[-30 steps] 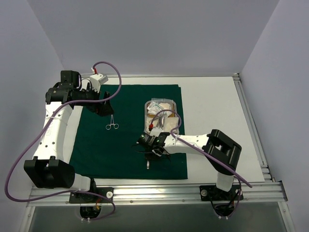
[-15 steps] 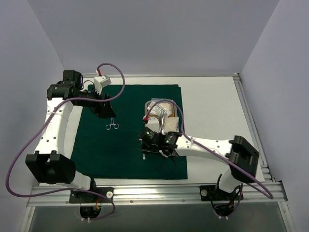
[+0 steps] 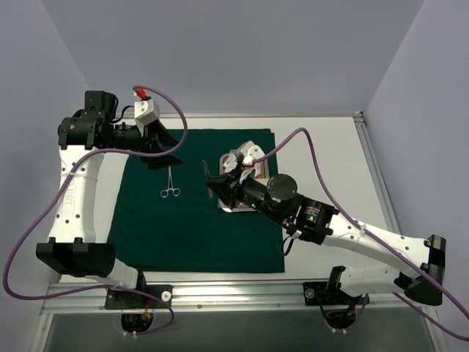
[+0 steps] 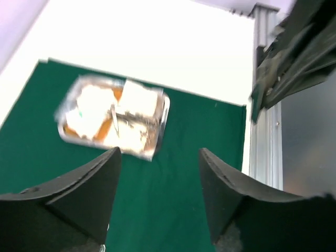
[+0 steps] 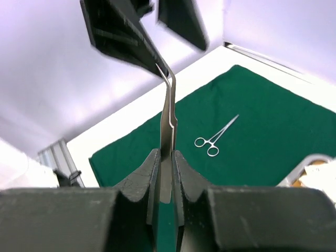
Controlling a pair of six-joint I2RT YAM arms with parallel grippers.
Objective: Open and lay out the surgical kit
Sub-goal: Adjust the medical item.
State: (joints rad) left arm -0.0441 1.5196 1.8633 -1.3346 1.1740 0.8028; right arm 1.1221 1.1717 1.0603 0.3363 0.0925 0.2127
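Your right fingers (image 5: 142, 184) have swung up off the cloth (image 3: 183, 227), tweezers (image 5: 169, 113) pinched tight; left fingers (image 4: 84, 189) hang apart, empty. One clamp (image 3: 170, 188) lies on the cloth; the tray (image 4: 166, 107) still holds gauze (image 4: 139, 100).

A flat white desk (image 3: 322, 147) is boxed in by plain pale lilac-grey walls (image 3: 242, 51) on its far, left and right sides. A silver slotted aluminium rail (image 3: 382, 191) runs along the desk's right edge. A wider double aluminium rail (image 3: 242, 295) spans the near edge.
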